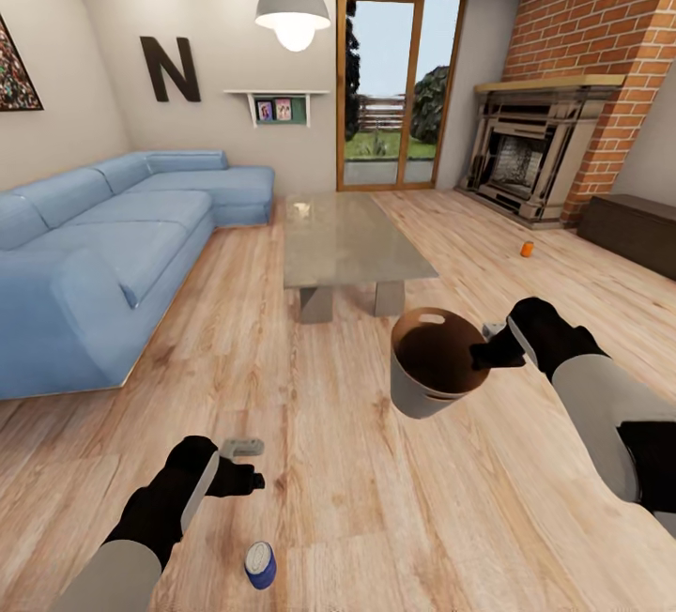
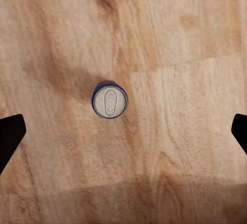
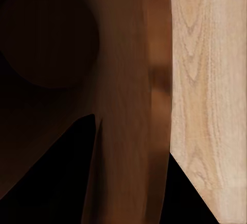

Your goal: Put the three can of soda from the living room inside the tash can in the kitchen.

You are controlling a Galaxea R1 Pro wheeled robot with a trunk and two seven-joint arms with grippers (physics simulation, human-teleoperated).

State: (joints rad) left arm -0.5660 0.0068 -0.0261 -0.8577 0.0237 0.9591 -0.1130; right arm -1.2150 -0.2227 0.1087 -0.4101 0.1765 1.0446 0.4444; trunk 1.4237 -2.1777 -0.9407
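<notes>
Blue soda can upright below open L claw; R claw gripping bin rim.

The living room is seen from head height, facing forward and down. The blue can is viewed straight down from the left wrist, shared with the head view; the bin interior is seen very close from the right wrist.

A living room in a home is shown, rendered in simulation. It is marked by a light-blue corner sofa, a glass-topped coffee table on a wood plank floor, and a fireplace set in a red-brick wall. A pendant lamp, a big letter N (black, on the wall) and a glazed garden door are also seen.
</notes>
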